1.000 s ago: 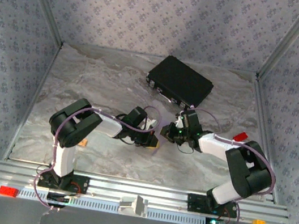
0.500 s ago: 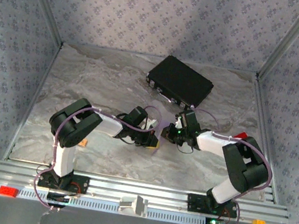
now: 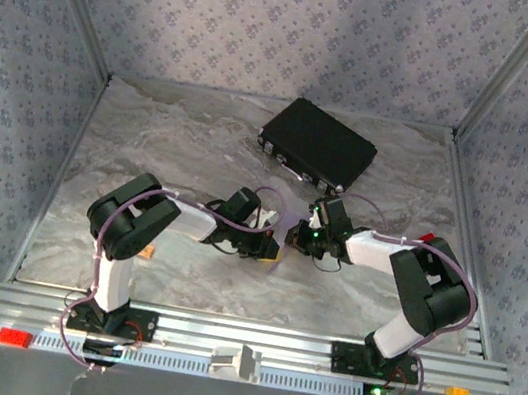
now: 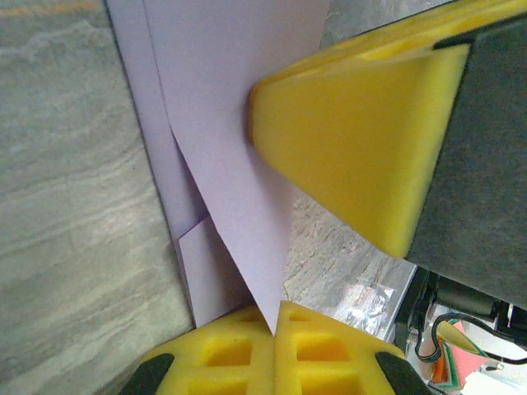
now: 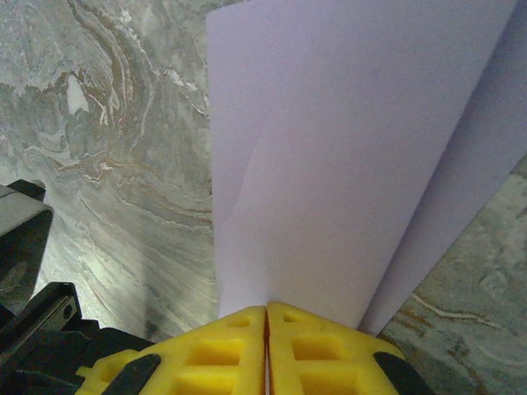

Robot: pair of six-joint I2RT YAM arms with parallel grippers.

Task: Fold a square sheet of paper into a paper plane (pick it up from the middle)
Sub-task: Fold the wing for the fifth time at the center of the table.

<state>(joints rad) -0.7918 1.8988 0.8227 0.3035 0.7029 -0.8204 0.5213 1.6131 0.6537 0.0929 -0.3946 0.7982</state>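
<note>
about the square sheet of paper (image 5: 346,148): is not a flat square now, shows in the right wrist view a long crease down the middle and a second layer under the right side; shows in the left wrist view slanted flap edges lying over each other, and narrows down to a point. seems to lie on the marble table (image 3: 152,138), in the middle zone between the two arms, near the black case (image 3: 318,144) but apart from it. is pinched at the narrow point by the left gripper (image 4: 276,311), jaws closed on the paper with no gap to see. is pressed down at the wider end by the right gripper (image 5: 266,313), jaws also closed, on top of the paper. has in the left wrist view a big yellow pad (image 4: 354,140) close against the lilac surface, probably a finger of the other gripper; cannot tell if truly touching. as a judgement: pick-up done, centre crease and first corner folds done, shape going toward a dart. left to do, probably: press the creases sharp, fold down the wings, put the result on the table. cannot count the layers from here, so hard to place more exactly than around the middle of the work.
</note>
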